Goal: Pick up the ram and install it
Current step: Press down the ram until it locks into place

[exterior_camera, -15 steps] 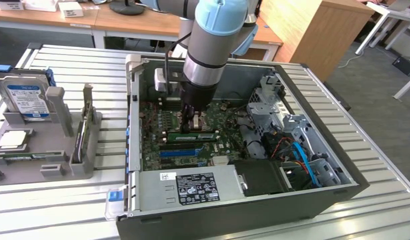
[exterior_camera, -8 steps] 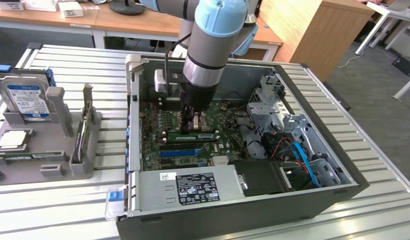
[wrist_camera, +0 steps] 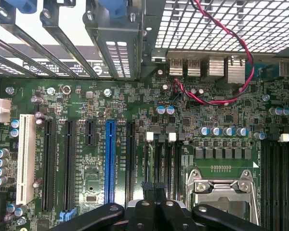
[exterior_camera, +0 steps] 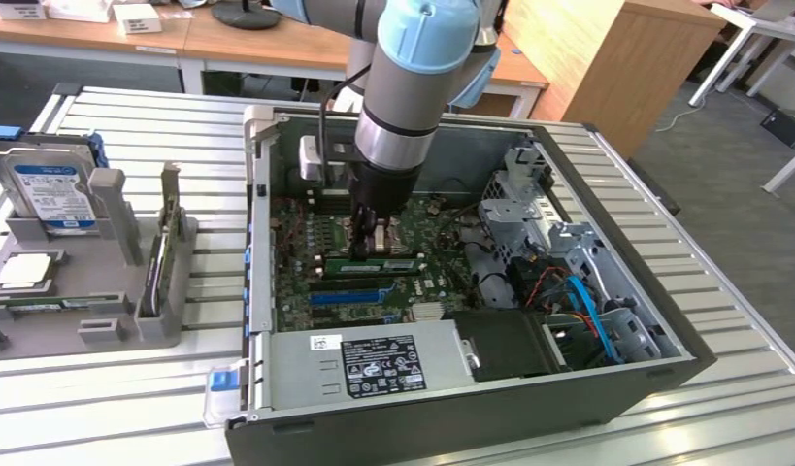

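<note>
Inside the open computer case (exterior_camera: pixel 605 146), end effector (exterior_camera: pixel 367 254) closed, touching long green ram (exterior_camera: pixel 371 263), pale label, seated on motherboard (exterior_camera: pixel 307 243).

Matt grey metal case (exterior_camera: pixel 656 374); glossy green motherboard (wrist_camera: pixel 221 103); black plastic tool (wrist_camera: pixel 154 190).

The gripper (exterior_camera: pixel 367 254) covered part of the ram (exterior_camera: pixel 394 264), and the hard drive (exterior_camera: pixel 50 197) was cut off by the frame's edge.
</note>
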You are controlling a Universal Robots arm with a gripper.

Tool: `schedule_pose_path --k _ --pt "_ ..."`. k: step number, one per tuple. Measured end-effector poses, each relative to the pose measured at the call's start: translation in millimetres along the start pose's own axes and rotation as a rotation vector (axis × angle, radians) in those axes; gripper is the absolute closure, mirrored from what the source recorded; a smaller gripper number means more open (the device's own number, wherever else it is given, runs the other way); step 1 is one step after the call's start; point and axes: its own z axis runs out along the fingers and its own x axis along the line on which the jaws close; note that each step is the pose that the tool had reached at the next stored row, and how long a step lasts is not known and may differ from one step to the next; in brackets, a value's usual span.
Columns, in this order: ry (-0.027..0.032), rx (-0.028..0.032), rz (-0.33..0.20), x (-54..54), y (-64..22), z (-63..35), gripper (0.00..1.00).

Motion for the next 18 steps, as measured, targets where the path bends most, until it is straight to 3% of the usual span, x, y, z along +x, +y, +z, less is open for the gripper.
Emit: schedule_pose_path --k 18 --pt "0.0000 0.0000 0.000 0.1 -0.2 2.8 0.89"
